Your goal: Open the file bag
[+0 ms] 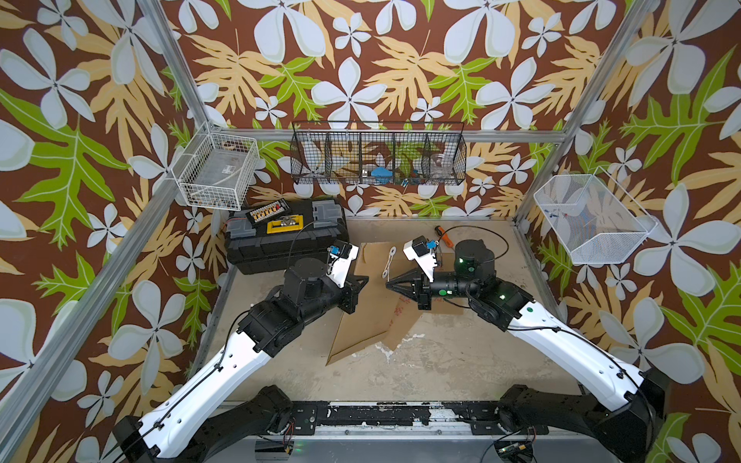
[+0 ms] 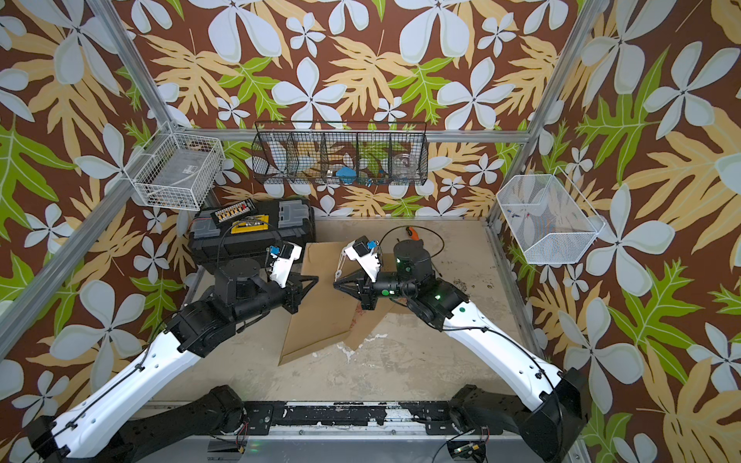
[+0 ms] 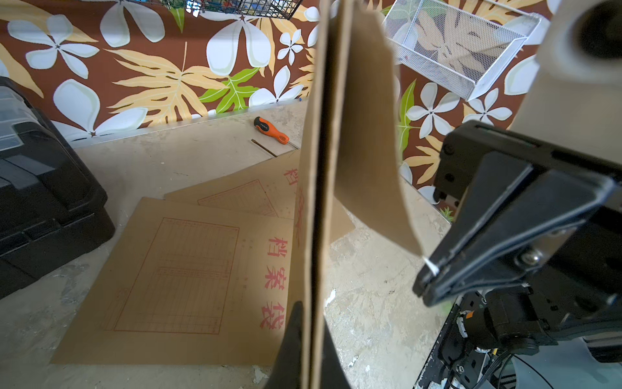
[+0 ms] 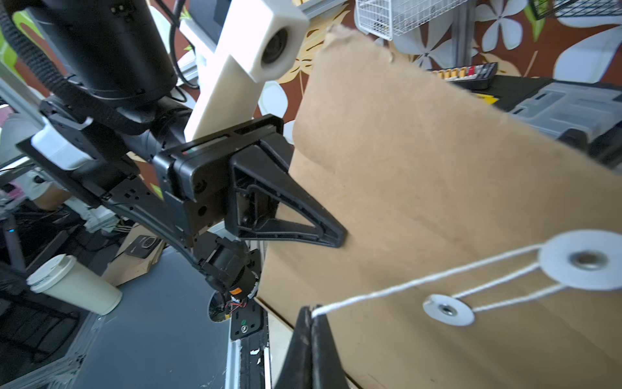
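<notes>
Right tool [image 4: 311,312] clenched on white string [image 4: 420,279]; left tool [image 3: 311,323] clenched on file bag [image 4: 420,161].

Walled on three sides with brown paper [image 1: 361,60] printed in white blossoms, tan fronds and green leaves. Framed by bare aluminium posts [image 1: 172,68] rising at both back corners, joined by a rail [image 1: 513,138] along the back wall. Floored with a pale bench [image 1: 441,360], scuffed, stained and flaked white in patches. Hung with three baskets: a white wire basket [image 1: 218,172] at the left post, a long black mesh basket [image 1: 379,154] split into compartments on the back rail, and a white mesh basket [image 1: 589,218] tilted on the right wall. Lit softly and evenly, without hard shadows. Past the front edge, in the right wrist view, a dark grey surface [image 4: 151,320] with a pale lidded paper cup [image 4: 74,286].
</notes>
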You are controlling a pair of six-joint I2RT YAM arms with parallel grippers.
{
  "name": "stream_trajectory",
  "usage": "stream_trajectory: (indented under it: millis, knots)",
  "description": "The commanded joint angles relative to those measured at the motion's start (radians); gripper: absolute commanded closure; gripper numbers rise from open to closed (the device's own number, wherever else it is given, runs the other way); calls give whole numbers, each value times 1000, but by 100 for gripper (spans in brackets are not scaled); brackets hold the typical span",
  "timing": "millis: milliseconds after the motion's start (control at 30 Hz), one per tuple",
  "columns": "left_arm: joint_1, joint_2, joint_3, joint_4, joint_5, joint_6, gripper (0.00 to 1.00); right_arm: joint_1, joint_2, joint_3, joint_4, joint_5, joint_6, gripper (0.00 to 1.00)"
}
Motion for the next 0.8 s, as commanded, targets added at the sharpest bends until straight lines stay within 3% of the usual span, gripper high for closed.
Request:
stream_trajectory:
  millis: [0,67,333,633,767]
  knots:
    - [0,0,26,-28,-19,55,100,0,-14,27,-63,149,-49,100]
    - [0,7,47,-63,-29,85,100,1,-23,43,-91,221,-74,100]
    - [-16,50,162,-166,-49,146,100,0,-41,134,-146,307,-159,100]
    - [-137,140,305,-255,-338,191,100,-1,-79,167,-165,376,-201,100]
    - [-178,173,329,-266,-413,209,100,-1,-91,153,-167,404,-203,100]
